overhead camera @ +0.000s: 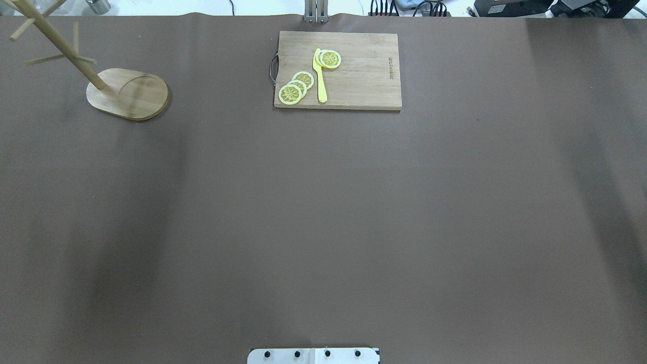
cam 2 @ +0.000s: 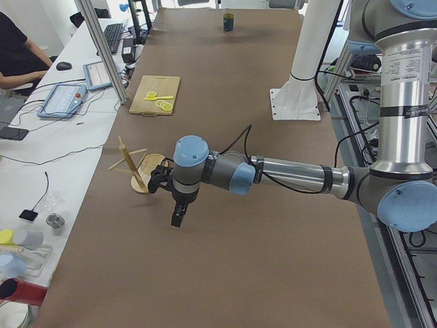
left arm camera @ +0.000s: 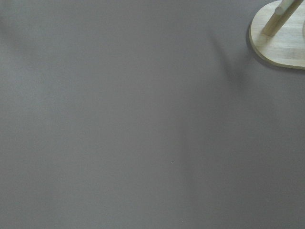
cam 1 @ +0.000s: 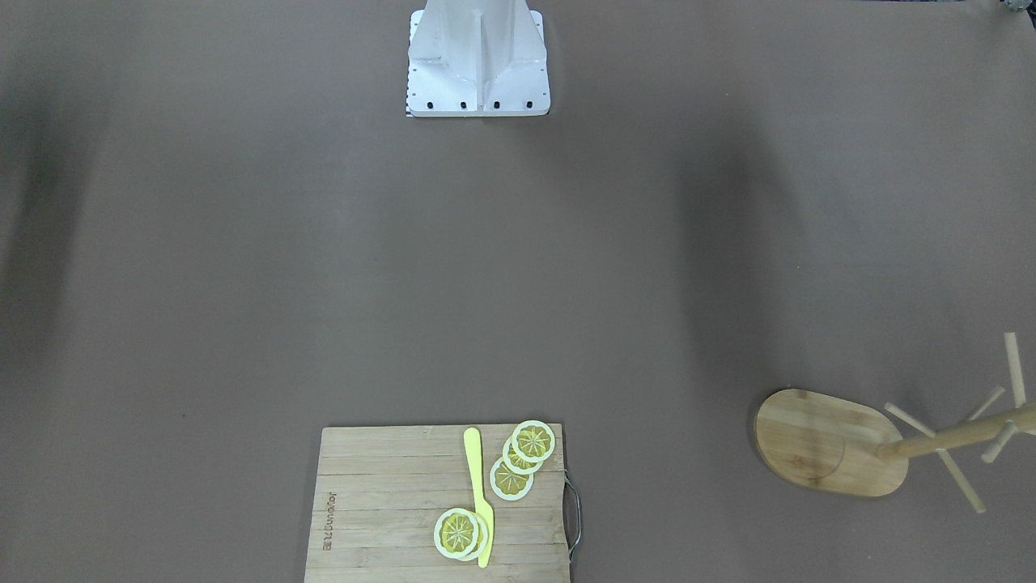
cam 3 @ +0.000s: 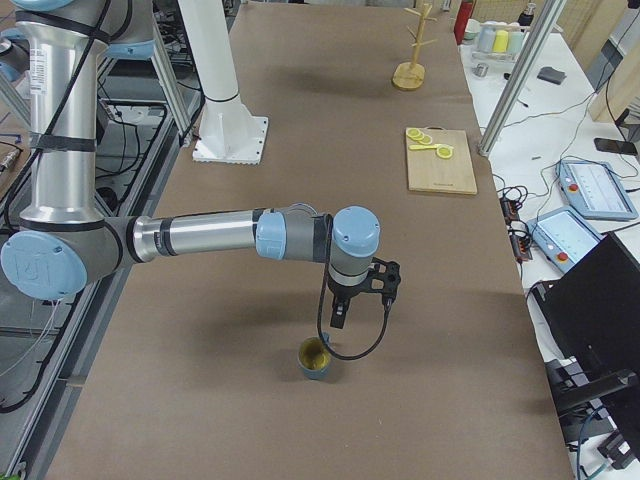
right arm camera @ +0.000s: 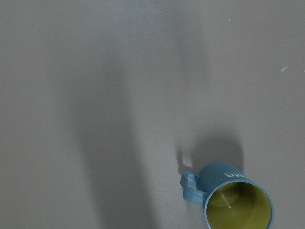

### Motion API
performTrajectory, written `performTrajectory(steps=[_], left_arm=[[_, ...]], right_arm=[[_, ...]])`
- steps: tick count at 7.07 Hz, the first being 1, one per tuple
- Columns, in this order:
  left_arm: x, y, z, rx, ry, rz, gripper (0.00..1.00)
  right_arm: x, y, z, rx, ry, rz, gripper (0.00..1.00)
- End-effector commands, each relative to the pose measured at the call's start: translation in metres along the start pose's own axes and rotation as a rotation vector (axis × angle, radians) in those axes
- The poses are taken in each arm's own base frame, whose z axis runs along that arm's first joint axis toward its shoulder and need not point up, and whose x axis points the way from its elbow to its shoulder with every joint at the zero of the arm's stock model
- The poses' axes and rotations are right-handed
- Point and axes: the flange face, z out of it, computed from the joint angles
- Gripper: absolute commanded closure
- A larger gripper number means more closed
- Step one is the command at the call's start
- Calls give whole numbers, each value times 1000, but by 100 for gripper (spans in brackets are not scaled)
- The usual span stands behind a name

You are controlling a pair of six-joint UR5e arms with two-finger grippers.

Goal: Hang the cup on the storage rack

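Observation:
The cup [cam 3: 316, 358] stands upright on the brown table at the robot's right end, dark blue-grey with a yellowish inside. It also shows in the right wrist view [right arm camera: 236, 200], handle to the left, and far off in the exterior left view [cam 2: 229, 22]. My right gripper [cam 3: 337, 322] hangs just above and behind it; I cannot tell if it is open. The storage rack [overhead camera: 126, 93] stands at the far left end, seen too from the front [cam 1: 830, 441], the side [cam 2: 136, 167] and the left wrist [left arm camera: 281, 28]. My left gripper [cam 2: 176, 222] hovers beside it; I cannot tell if it is open.
A bamboo cutting board [overhead camera: 354, 71] with lemon slices [overhead camera: 295, 86] and a yellow knife [overhead camera: 320, 76] lies at the far middle edge. The robot's white pedestal [cam 1: 477, 61] stands at the near edge. Desks with devices line the far side [cam 2: 68, 96].

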Motion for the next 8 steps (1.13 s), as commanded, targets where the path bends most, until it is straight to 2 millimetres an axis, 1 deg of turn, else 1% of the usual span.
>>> performTrajectory(steps=[1, 2, 4, 5, 6, 7, 8], left_arm=[[1, 3, -1, 1, 11, -3, 2], [-1, 5, 3, -9, 34, -9, 1], [0, 6, 1, 13, 34, 19, 2], [0, 6, 2, 13, 34, 21, 1], [0, 6, 2, 15, 34, 22, 2], [0, 6, 2, 16, 34, 23, 2], [0, 6, 2, 14, 37, 22, 2]], right_arm=[[-2, 0, 0, -2, -19, 0, 0], [-2, 0, 0, -1, -20, -1, 0], [-3, 0, -1, 0, -21, -6, 0], [1, 4, 2, -6, -21, -10, 0], [11, 12, 11, 0, -18, -25, 0], [31, 24, 26, 14, -4, -37, 0], [58, 27, 51, 23, -5, -43, 0]])
